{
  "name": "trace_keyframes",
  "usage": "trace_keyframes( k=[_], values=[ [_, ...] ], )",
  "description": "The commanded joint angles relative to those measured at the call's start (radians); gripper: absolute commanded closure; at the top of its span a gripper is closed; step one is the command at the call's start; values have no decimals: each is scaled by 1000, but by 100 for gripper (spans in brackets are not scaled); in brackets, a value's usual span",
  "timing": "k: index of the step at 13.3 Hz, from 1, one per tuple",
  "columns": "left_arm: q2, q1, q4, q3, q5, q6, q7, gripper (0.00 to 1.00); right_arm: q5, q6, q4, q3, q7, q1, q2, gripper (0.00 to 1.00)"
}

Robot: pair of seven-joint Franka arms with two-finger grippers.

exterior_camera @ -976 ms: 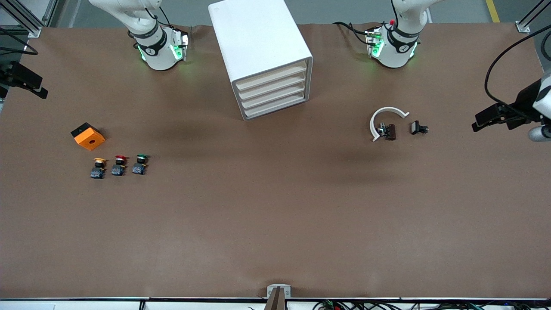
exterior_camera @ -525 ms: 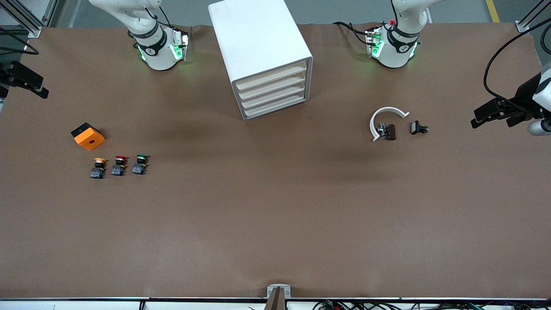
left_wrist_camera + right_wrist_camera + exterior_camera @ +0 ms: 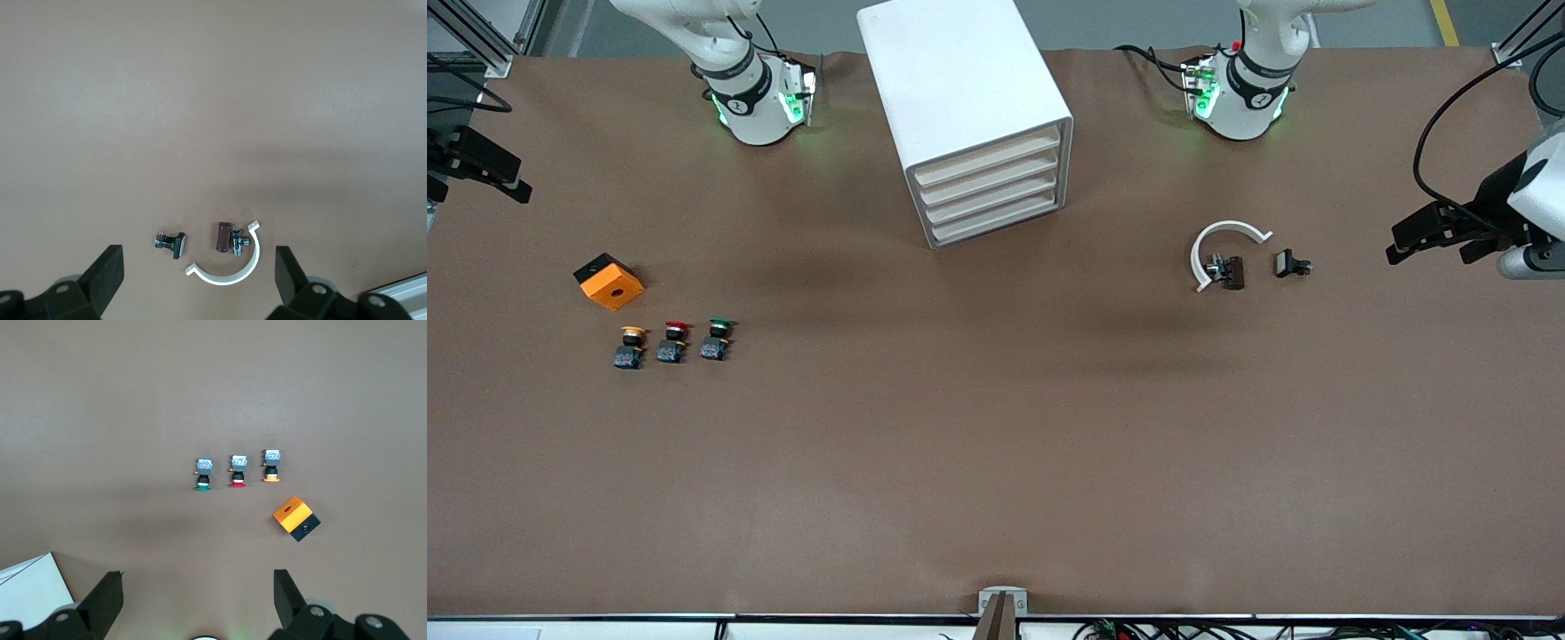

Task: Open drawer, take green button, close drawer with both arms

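The button [image 3: 717, 339] has a round green cap on a black-and-blue body. It lies on the table [image 3: 996, 427] toward the right arm's end, at one end of a row of three buttons, beside the red-capped button [image 3: 673, 341]. All four drawers of the white drawer unit [image 3: 989, 188] are shut.

1. Even, bright overhead light falls across the brown table [image 3: 996, 462], without glare.
2. Soft, broad shadows lie beside the cabinet [image 3: 969, 116] and near the white clamp [image 3: 1223, 236].
3. Green base lights glow faintly.
4. Wrist views look slightly soft and dimmer.
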Motion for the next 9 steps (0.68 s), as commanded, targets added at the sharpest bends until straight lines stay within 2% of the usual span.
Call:
trace_keyframes(
  k=[1,4,9],
  values=[
    [-9,-14,-3,17,-2,13,1,0,-6,-10,-5,6,10,5,-18,0],
    [-9,-31,0,20,-1,13,1,0,18,-27,-5,6,75,3,-23,0],
    [-24,-25,19,8,14,-7,-32,0,20,-21,1,0,65,-1,-17,0]
  ],
)
